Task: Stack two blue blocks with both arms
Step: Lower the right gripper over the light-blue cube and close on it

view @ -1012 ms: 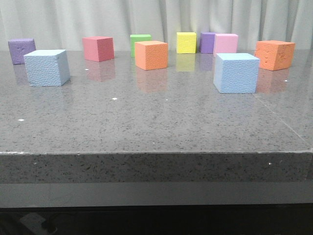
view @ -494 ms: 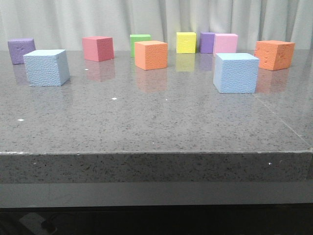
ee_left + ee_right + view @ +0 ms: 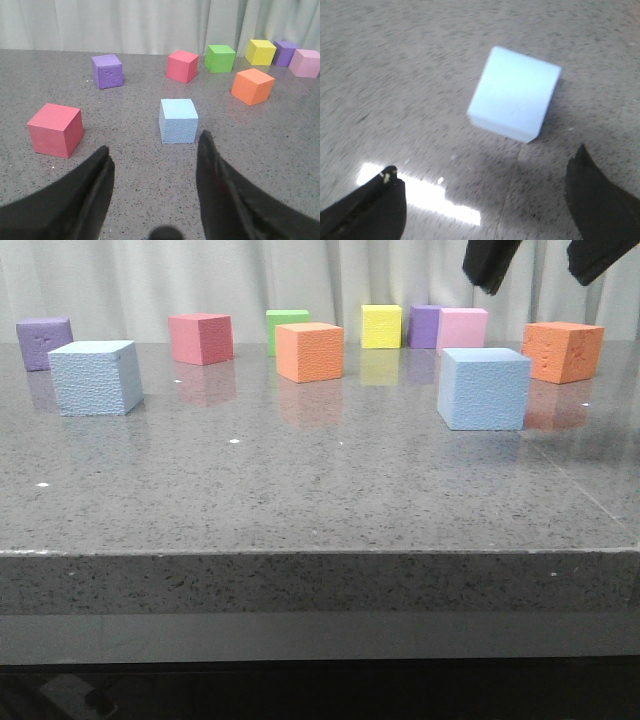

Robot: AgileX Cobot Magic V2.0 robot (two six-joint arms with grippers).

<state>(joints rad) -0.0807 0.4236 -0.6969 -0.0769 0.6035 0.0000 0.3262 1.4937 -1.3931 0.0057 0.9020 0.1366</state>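
Two sky-blue blocks sit apart on the grey table: one at the left (image 3: pixel 97 378), one at the right (image 3: pixel 484 388). My right gripper (image 3: pixel 540 265) hangs open high above the right blue block, only its two black fingertips showing at the top of the front view. In the right wrist view that block (image 3: pixel 514 93) lies ahead of the open, empty gripper (image 3: pixel 482 172). My left gripper is out of the front view. In the left wrist view it (image 3: pixel 154 152) is open and empty, a short way back from the left blue block (image 3: pixel 178 121).
Other cubes stand along the back: purple (image 3: pixel 44 343), red-pink (image 3: pixel 201 339), green (image 3: pixel 287 325), orange (image 3: pixel 309 352), yellow (image 3: pixel 380 327), purple (image 3: pixel 424 327), pink (image 3: pixel 462 330), orange (image 3: pixel 562 352). A red cube (image 3: pixel 55 130) sits beside the left blue block. The table's front edge (image 3: pixel 320 552) is near.
The right gripper's fingertips have come into the front view at the top right, above the right blue block. No block has moved.
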